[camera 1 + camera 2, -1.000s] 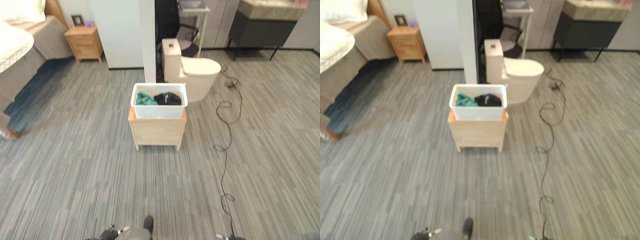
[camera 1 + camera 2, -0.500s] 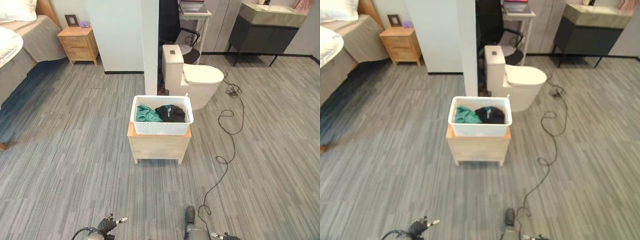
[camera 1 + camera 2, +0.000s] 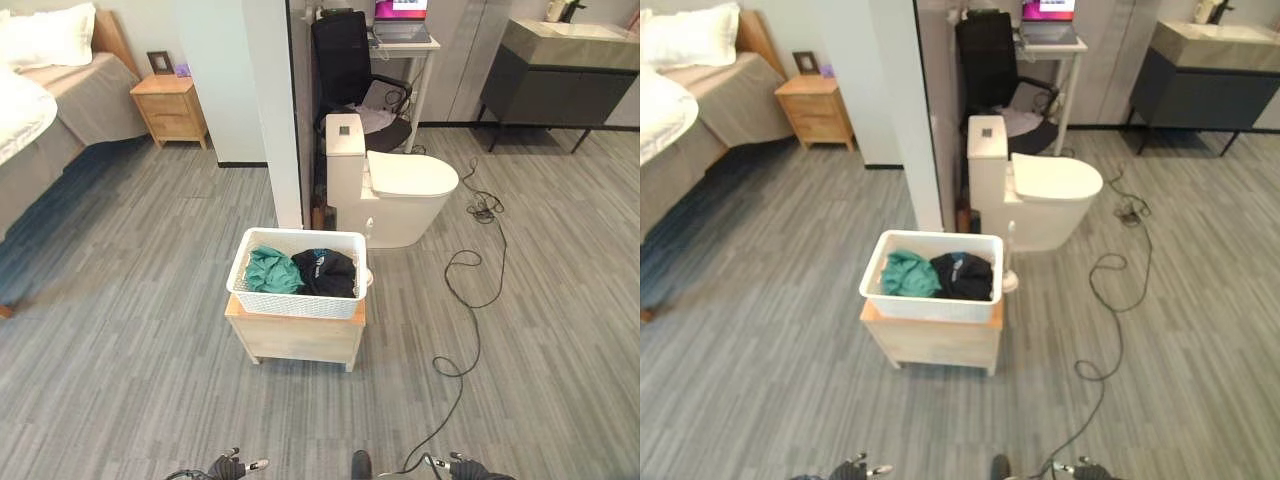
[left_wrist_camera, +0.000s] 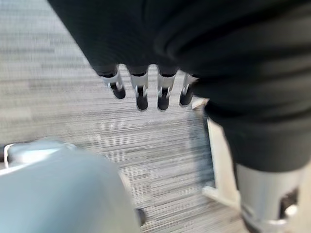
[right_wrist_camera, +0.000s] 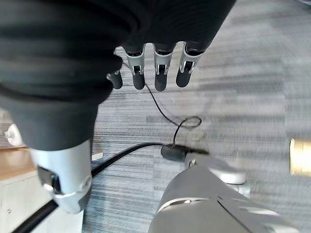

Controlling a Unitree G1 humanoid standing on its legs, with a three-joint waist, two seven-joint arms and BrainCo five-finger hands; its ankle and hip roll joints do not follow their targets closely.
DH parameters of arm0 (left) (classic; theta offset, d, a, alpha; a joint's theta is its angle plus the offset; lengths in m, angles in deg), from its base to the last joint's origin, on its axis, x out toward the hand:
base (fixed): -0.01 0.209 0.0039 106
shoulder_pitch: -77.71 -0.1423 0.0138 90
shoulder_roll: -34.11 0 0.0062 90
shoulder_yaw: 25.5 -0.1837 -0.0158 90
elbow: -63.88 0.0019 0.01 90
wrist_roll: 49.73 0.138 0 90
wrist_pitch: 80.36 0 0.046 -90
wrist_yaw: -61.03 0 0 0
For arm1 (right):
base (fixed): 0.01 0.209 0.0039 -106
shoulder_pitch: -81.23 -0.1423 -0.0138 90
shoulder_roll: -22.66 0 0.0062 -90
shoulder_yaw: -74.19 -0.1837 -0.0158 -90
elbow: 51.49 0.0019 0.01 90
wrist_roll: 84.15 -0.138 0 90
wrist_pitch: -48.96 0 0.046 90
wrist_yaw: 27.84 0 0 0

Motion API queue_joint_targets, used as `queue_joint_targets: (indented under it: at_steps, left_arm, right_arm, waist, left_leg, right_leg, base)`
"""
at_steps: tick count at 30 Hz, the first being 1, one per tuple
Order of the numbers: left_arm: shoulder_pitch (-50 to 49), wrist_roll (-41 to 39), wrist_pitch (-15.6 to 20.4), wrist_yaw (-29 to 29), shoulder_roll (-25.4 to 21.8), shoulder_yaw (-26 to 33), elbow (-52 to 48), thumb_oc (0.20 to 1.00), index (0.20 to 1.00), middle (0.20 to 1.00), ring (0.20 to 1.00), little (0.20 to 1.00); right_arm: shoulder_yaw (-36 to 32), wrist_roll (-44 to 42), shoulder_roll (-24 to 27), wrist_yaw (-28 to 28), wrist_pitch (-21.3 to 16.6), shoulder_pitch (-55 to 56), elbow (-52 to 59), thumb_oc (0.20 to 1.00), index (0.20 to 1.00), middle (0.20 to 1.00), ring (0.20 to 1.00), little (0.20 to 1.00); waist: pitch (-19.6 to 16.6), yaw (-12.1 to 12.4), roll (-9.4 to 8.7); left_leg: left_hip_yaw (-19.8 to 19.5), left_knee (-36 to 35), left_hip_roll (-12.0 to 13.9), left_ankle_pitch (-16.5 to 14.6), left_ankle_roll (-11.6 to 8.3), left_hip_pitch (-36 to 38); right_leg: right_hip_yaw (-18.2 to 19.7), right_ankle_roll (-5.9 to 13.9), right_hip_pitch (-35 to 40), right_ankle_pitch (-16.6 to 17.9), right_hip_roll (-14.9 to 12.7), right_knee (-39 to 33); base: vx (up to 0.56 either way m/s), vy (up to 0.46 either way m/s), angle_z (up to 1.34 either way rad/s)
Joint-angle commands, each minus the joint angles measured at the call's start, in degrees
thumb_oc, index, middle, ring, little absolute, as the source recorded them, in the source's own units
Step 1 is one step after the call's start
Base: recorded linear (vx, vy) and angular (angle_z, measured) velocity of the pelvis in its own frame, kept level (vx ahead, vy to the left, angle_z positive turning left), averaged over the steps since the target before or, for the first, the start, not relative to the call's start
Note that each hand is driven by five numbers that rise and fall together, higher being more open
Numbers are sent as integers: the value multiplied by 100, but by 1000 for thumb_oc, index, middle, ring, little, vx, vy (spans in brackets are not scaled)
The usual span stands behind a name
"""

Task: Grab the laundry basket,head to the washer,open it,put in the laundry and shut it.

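- At the far left stood one bed (image 3: 40,100) with one white pillow (image 3: 45,35) at its head.
- Beside the bed was one small wooden nightstand (image 3: 172,108), with one dark picture frame (image 3: 159,62) on top.
- A pale wall panel (image 3: 255,90) ended just behind the middle of the room.
- In the middle, one white laundry basket (image 3: 296,275) sat on one low wooden cabinet (image 3: 296,338), on the grey striped floor (image 3: 110,330).
- The basket held two bundles of clothing: one green piece (image 3: 266,270) on the left and one black piece (image 3: 324,272) touching it on the right.
- Behind the basket, slightly right, stood one white toilet (image 3: 385,185), lid down.
- Behind the toilet were one black office chair (image 3: 350,55) and one white desk (image 3: 405,40) carrying one open laptop (image 3: 402,15).
- At the far right stood one dark vanity cabinet (image 3: 560,90) with a pale counter.
- The left hand (image 3: 228,467) showed at the bottom edge of the head views, well apart from the basket; in its wrist view its fingers (image 4: 141,93) hung straight in a row, relaxed and holding nothing.
- The right hand (image 3: 462,468) showed at the bottom edge to the right, also well apart from the basket; in its wrist view its fingers (image 5: 160,75) hung straight in a row over the floor, relaxed, with nothing in them.
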Motion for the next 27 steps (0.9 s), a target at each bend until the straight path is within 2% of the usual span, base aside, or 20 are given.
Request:
queue_joint_targets:
  at_steps: [1,3,4,5,6,7,12,13,17,19,21,22,25,27]
  left_arm:
    - [-30,-83,6,39,-167,-211,-188,1000,1000,1000,1000,1000]
    - [-52,-108,26,62,-167,-200,-208,1000,1000,1000,1000,1000]
    - [-54,-108,27,62,-166,-200,-208,1000,1000,1000,1000,1000]
    - [-55,-121,38,75,-158,-188,-190,1000,1000,1000,1000,1000]
    - [-47,-134,55,87,-152,-192,-179,1000,1000,1000,1000,1000]
    - [-1,-151,75,102,-144,-253,-198,1000,1000,1000,1000,1000]
    - [-90,-96,82,68,-89,-300,-259,1000,1000,1000,1000,1000]
    - [-161,-79,116,71,-122,-298,-381,1000,1000,1000,1000,1000]
    - [-392,-176,185,125,-307,-42,-762,1000,1000,1000,1000,1000]
    - [-758,-359,223,172,-554,389,-1595,1000,1000,1000,1000,1000]
    - [-1317,-599,266,241,-954,1041,-3387,1000,1000,1000,1000,1000]
    - [-1405,-594,246,255,-995,1177,-3743,1000,1000,1000,1000,1000]
    - [-1514,-203,209,468,-1187,1504,-4646,1000,1000,1000,1000,1000]
    - [-1453,538,20,829,-1289,1939,-5390,1000,1000,1000,1000,1000]
  right_arm:
    - [44,-6,207,-63,-101,-114,-44,1000,1000,1000,1000,1000]
    - [60,25,224,-53,-114,-99,0,1000,1000,1000,1000,1000]
    - [61,25,225,-53,-114,-97,1,1000,1000,1000,1000,1000]
    - [72,55,231,-48,-123,-88,12,1000,1000,1000,1000,1000]
    - [77,85,236,-57,-143,-91,7,1000,1000,1000,1000,1000]
    - [86,132,221,-94,-158,-85,-34,1000,1000,1000,1000,1000]
    - [0,214,160,-83,-162,36,-26,1000,1000,1000,1000,1000]
    - [-73,202,158,-96,-178,101,27,1000,1000,1000,1000,1000]
    - [-257,97,151,-118,-246,213,464,1000,1000,1000,1000,1000]
    - [-445,107,242,-156,-274,414,1249,1000,1000,1000,1000,1000]
    - [-932,192,585,-257,-280,755,2676,1000,1000,1000,1000,1000]
    - [-1071,185,653,-304,-284,770,2943,1000,1000,1000,1000,1000]
    - [-1368,169,789,-407,-266,797,3531,1000,1000,1000,1000,1000]
    - [-1775,126,840,-553,-272,846,4301,1000,1000,1000,1000,1000]
  waist:
    - [167,138,-122]
    - [124,184,-72]
    - [139,190,-74]
    - [110,218,-26]
    - [73,257,41]
    - [61,300,175]
    - [-48,271,353]
    - [-116,281,374]
    - [-192,322,384]
    - [-244,351,362]
    - [-328,334,332]
    - [-341,326,332]
    - [-357,317,324]
    - [-405,293,287]
  left_leg:
    - [702,-1364,-11,169,761,-356]
    - [717,-2318,-55,-5,726,-308]
    - [726,-2350,-57,4,726,-269]
    - [609,-2905,-74,14,692,-254]
    - [402,-3346,-52,167,655,-326]
    - [40,-4042,-13,566,592,-436]
    - [186,-4237,39,594,548,-274]
    - [218,-4118,-41,460,588,-172]
    - [375,-4016,-190,213,694,14]
    - [506,-4026,-284,86,773,149]
    - [660,-4140,-363,-4,838,300]
    - [682,-4175,-384,-20,855,326]
    - [722,-4256,-425,-59,891,388]
    - [758,-4366,-458,-125,924,449]
  right_leg:
    - [269,562,-86,-264,-486,256]
    - [261,607,1,-355,-476,226]
    - [266,607,23,-360,-479,224]
    - [280,631,66,-422,-460,211]
    - [309,629,102,-488,-415,217]
    - [359,616,262,-642,-331,236]
    - [432,665,461,-747,-361,269]
    - [500,713,549,-715,-504,236]
    - [632,856,630,-686,-728,252]
    - [730,957,630,-663,-847,269]
    - [762,1095,677,-603,-983,187]
    - [767,1115,679,-585,-1011,161]
    - [796,1146,682,-553,-1054,106]
    - [787,1184,697,-537,-1088,-9]
  base:
    - [215,-126,23]
    - [161,-2,27]
    - [110,45,1]
    - [113,60,-10]
    - [212,140,-14]
    - [185,154,-10]
    - [140,145,-17]
    - [213,253,-22]
    - [155,211,-28]
    - [160,235,-35]
    - [185,246,-36]
    - [122,158,-16]
    - [62,70,-16]
    - [106,98,-8]
